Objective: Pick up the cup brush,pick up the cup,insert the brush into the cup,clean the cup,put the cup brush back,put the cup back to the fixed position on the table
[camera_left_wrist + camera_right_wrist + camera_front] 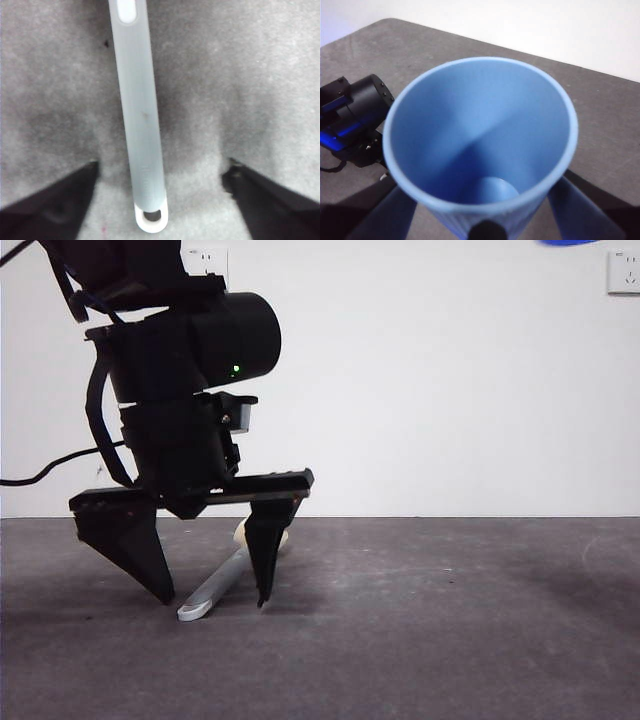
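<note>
High above the table (450,620), one blue cup (480,145) sat clamped between the right gripper's (482,220) jaws, its inside holding nothing. One cup brush (137,115) lay flat on the table, handle between the spread jaws of the left gripper (160,190), both tips touching down beside it, not gripping.

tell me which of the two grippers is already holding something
The right gripper: it holds the blue ribbed plastic cup, while the left gripper stands open astride the grey-handled cup brush.
</note>
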### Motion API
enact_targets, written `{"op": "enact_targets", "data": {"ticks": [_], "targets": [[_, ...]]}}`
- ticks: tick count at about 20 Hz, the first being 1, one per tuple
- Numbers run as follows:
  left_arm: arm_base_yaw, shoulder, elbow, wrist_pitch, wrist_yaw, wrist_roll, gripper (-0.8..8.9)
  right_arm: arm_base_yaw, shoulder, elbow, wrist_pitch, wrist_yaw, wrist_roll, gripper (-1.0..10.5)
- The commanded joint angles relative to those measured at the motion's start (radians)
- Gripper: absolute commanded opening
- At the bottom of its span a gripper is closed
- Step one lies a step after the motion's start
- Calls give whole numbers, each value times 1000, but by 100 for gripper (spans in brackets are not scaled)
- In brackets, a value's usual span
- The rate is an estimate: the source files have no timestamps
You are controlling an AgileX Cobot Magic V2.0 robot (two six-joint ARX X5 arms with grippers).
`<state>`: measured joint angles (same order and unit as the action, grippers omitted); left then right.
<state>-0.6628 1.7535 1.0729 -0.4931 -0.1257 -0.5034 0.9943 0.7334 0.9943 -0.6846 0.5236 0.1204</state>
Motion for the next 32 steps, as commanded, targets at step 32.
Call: {"op": "enact_targets", "data": {"ticks": [32], "targets": [[2,-846,-6,-380,105,294,440,-563,941,-444,1368,-548,-142,-16]]}}
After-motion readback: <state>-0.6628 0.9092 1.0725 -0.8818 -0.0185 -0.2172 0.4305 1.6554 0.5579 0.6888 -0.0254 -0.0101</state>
